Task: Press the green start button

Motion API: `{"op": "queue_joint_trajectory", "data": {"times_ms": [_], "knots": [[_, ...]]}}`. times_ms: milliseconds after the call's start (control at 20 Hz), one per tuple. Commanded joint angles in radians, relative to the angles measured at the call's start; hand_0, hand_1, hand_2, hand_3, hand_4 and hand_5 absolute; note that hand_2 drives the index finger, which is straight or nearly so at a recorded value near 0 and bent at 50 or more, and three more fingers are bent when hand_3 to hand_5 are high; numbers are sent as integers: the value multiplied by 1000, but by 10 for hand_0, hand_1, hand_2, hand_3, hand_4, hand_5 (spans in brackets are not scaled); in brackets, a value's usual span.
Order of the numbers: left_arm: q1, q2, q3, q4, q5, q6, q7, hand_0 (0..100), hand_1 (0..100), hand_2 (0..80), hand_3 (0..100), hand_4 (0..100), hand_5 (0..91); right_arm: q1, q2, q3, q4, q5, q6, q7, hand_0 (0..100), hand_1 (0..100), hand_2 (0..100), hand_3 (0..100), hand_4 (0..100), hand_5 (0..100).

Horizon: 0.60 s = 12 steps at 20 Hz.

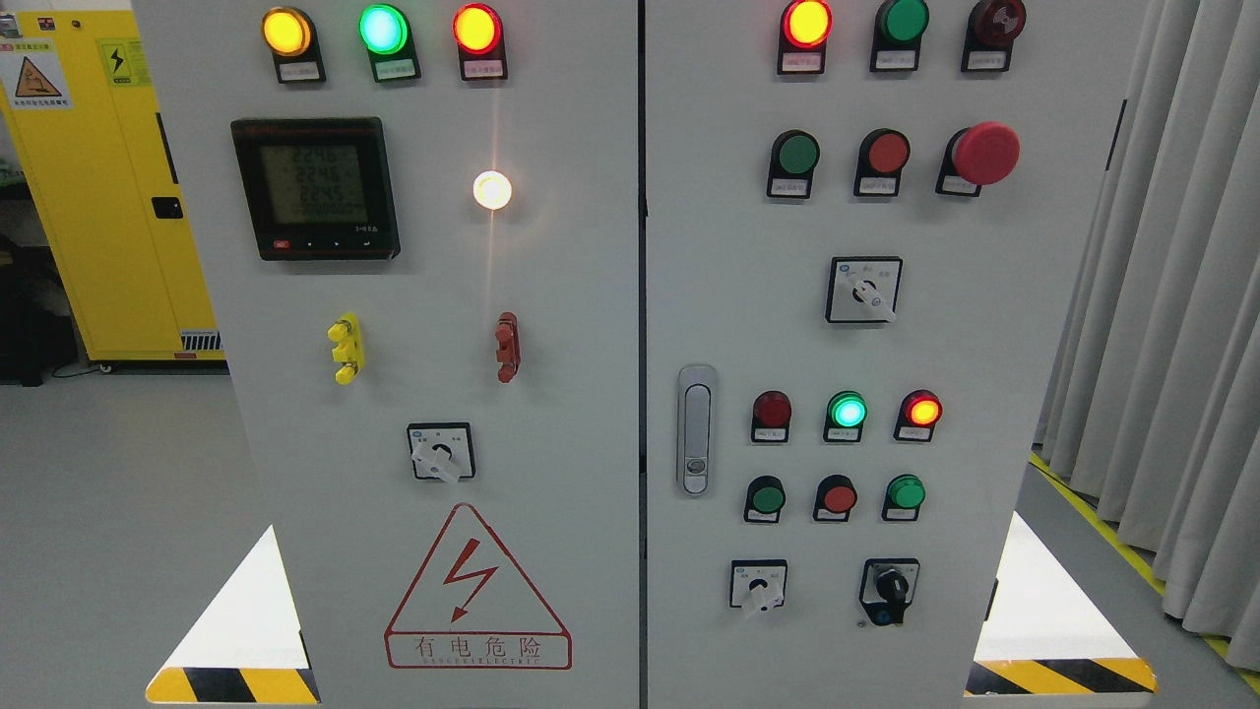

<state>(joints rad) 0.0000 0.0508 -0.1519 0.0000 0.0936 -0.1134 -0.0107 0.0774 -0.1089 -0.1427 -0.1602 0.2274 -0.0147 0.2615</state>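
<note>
A grey electrical control cabinet (551, 295) with two doors fills the head view, and neither of the robot's hands or arms shows anywhere, so whether their fingers are spread or curled cannot be told. On the right door, the green push button (795, 154) sits at the left end of the second row, just beside a red push button (888, 153), with a large red mushroom emergency stop (985, 153) at the right end of that row. Above them a lit red indicator lamp (806, 22), an unlit green lamp (902, 20) and a dark red lamp (996, 20) form the top row. Below the button row a rotary selector switch (864, 290) stands alone. Lower down, a lit green indicator (847, 410) glows between a dark red one (772, 409) and a lit red one (922, 409). Under these lie three smaller buttons: a green button (766, 498), a red button (839, 497) and a raised green button (905, 491); which green button is the start button cannot be read from the small labels. At the bottom are a small selector switch (758, 586) and a key switch (891, 589). A metal door handle (696, 429) stands upright near the right door's left edge. The left door carries a digital meter (315, 187), a bright white lamp (492, 190) and a red high-voltage warning triangle (477, 591). A yellow cabinet (98, 197) stands behind at the left, and grey curtains (1171, 295) hang at the right.
</note>
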Motion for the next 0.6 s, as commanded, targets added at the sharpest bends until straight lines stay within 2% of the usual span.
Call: {"op": "queue_joint_trajectory", "data": {"times_ms": [0, 350, 450, 550], "knots": [[-23, 4, 0, -25, 0, 0, -3, 120, 556, 0, 0, 0, 0, -1, 2, -3, -1, -2, -1, 1, 188, 320, 0, 0, 0, 0], [-23, 4, 0, -25, 0, 0, -3, 120, 556, 0, 0, 0, 0, -7, 3, -46, -31, 0, -1, 22, 188, 319, 0, 0, 0, 0], [-25, 4, 0, -25, 0, 0, -5, 120, 556, 0, 0, 0, 0, 8, 9, -40, -123, 3, -2, 22, 187, 319, 0, 0, 0, 0], [-23, 4, -2, -26, 0, 0, -3, 120, 556, 0, 0, 0, 0, 50, 31, -43, -246, 9, -2, 21, 186, 321, 0, 0, 0, 0]]}}
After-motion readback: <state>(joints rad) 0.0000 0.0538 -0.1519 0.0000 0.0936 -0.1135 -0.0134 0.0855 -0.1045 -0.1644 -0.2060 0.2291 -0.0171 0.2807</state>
